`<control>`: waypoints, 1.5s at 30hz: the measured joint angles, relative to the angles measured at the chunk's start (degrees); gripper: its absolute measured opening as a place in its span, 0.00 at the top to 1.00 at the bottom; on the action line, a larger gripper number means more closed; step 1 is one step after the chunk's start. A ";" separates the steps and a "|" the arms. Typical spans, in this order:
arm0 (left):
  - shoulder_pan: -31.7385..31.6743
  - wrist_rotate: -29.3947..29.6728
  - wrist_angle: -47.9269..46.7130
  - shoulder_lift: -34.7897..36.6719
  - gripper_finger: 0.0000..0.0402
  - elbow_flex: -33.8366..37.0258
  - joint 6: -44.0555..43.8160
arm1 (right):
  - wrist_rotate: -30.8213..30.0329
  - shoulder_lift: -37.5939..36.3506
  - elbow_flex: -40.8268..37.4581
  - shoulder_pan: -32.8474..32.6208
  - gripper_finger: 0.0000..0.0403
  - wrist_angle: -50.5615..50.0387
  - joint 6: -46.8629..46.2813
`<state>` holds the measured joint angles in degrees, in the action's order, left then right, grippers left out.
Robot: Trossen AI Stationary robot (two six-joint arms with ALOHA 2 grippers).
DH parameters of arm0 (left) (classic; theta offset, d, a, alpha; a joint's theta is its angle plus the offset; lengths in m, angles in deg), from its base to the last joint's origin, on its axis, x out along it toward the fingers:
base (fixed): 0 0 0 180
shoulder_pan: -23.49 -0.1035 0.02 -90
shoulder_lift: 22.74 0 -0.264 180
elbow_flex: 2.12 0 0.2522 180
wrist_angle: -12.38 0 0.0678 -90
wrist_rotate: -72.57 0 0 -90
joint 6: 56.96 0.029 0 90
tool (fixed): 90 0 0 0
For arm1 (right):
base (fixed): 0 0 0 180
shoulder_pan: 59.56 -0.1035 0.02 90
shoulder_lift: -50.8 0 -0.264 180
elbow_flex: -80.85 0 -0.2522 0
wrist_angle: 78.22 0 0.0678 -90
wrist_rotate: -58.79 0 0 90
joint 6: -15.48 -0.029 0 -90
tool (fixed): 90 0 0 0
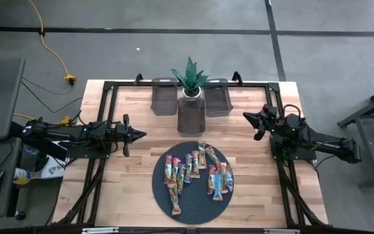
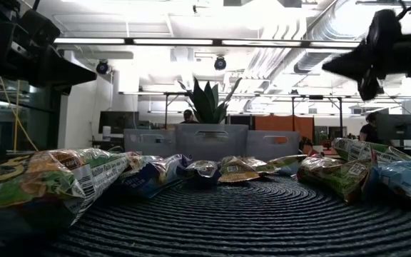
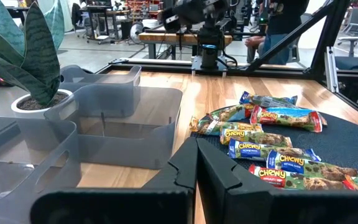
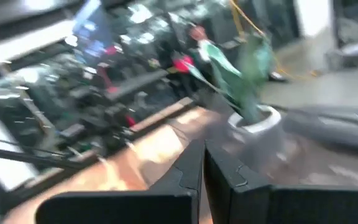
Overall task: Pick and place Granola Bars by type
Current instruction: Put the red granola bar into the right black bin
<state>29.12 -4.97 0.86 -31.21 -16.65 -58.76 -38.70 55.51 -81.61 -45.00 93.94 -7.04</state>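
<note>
Several granola bars (image 1: 193,172) in glossy multicoloured wrappers lie flat on a dark round disc (image 1: 193,208) at the table's near middle; they also show in the left wrist view (image 3: 272,140) and low view (image 2: 241,168). My left gripper (image 1: 141,135) hovers shut over the table's left side, pointing right, clear of the bars. My right gripper (image 1: 249,117) is raised at the right side, shut, pointing left toward the bins; its fingers (image 4: 202,163) hold nothing.
Three translucent grey bins (image 1: 191,114) stand at the table's far middle, with a potted plant (image 1: 189,81) among them. Black frame rails (image 1: 99,104) run along the table's edges. Bare wood lies left and right of the disc. A person (image 3: 278,25) stands beyond the table.
</note>
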 joint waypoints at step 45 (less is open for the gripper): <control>0.02 0.00 0.00 0.00 1.00 -0.01 -0.01 | 21.90 52.03 70.11 -0.01 0.78 -67.21 -6.62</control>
<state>29.14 -4.97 0.86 -31.21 -16.66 -58.77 -16.80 107.54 -11.51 -45.00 26.73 -13.66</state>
